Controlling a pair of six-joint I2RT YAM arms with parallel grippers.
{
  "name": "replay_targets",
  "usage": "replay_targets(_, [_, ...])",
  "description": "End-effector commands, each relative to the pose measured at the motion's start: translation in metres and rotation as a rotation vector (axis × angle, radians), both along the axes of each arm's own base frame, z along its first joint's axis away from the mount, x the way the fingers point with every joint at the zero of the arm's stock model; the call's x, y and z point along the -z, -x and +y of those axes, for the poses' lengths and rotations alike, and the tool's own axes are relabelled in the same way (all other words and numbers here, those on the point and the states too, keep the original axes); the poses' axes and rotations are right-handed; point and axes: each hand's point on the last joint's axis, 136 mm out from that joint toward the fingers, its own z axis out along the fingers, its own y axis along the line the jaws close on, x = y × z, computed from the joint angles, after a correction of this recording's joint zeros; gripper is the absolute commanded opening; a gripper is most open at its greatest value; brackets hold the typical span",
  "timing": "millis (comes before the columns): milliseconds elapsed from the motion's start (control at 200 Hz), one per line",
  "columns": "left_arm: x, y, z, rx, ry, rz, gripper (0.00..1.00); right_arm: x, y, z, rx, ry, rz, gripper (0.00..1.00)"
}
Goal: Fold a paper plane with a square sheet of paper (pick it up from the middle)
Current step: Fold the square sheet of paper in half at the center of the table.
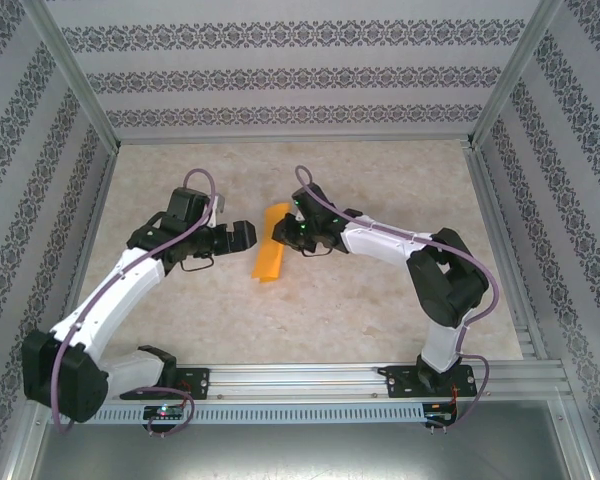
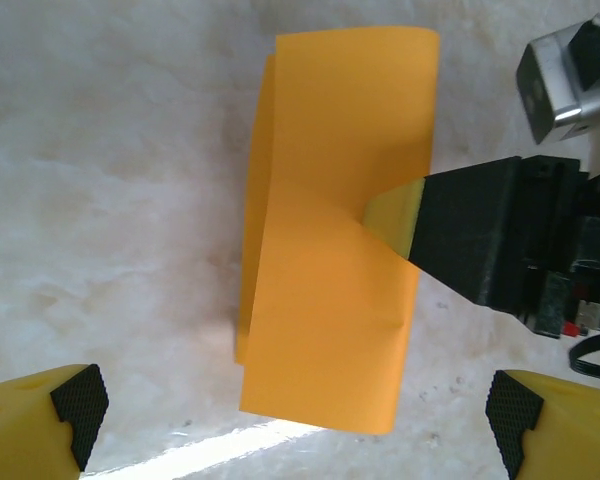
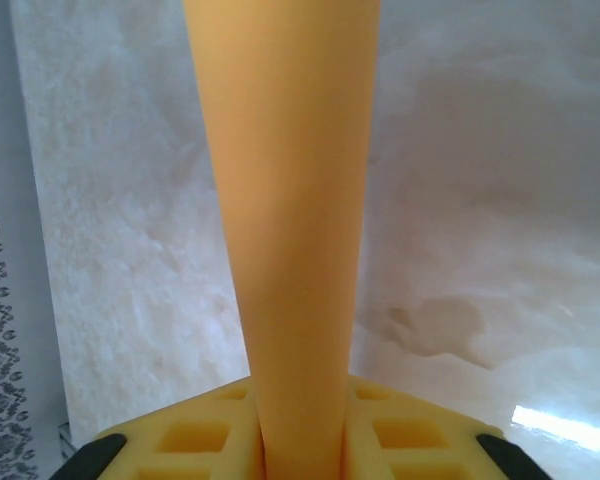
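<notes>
Paper: you are viewing the orange sheet of paper [image 1: 268,243], doubled into a long strip, held up above mid-table [image 1: 380,310] between both grippers | Right gripper [image 1: 282,236]: it is pinching the strip's long edge midway | Left gripper [image 1: 248,235]: it is hovering just beside the strip, jaws standing wide apart, gripping nothing

Bright, even light from overhead leaves only faint, soft shadows on the pale table [image 1: 380,310]; a white glare streak [image 2: 230,442] crosses its surface low in both wrist views, and the orange paper [image 3: 290,200], close to the right wrist lens, looks soft and blurred.
</notes>
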Motion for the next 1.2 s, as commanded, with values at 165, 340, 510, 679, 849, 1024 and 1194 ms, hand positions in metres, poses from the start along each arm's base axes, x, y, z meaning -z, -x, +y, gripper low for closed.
replay_targets(165, [0.029, -0.024, -0.039, 0.042, 0.147, 0.061, 0.92, 0.032, 0.007, -0.025, -0.032, -0.092, 0.068, 0.25])
replay_targets(340, [0.045, -0.034, -0.052, 0.068, 0.137, 0.082, 0.85, 0.058, 0.01, -0.037, -0.04, -0.06, 0.101, 0.26])
replay_targets(510, [0.062, -0.039, -0.062, 0.089, 0.142, 0.106, 0.77, 0.073, 0.008, -0.043, -0.021, -0.037, 0.119, 0.26])
replay_targets(679, [0.08, -0.043, -0.066, 0.093, 0.117, 0.131, 0.71, 0.08, 0.007, -0.045, -0.008, -0.015, 0.127, 0.27])
replay_targets(849, [0.096, -0.044, -0.065, 0.096, 0.095, 0.156, 0.68, 0.082, 0.007, -0.045, 0.008, 0.007, 0.132, 0.3])
replay_targets(1024, [0.107, -0.042, -0.062, 0.103, 0.064, 0.177, 0.62, 0.08, 0.006, -0.039, 0.017, 0.012, 0.132, 0.31])
replay_targets(1194, [0.119, -0.041, -0.054, 0.082, 0.008, 0.195, 0.6, 0.075, 0.001, -0.031, 0.03, 0.005, 0.125, 0.33])
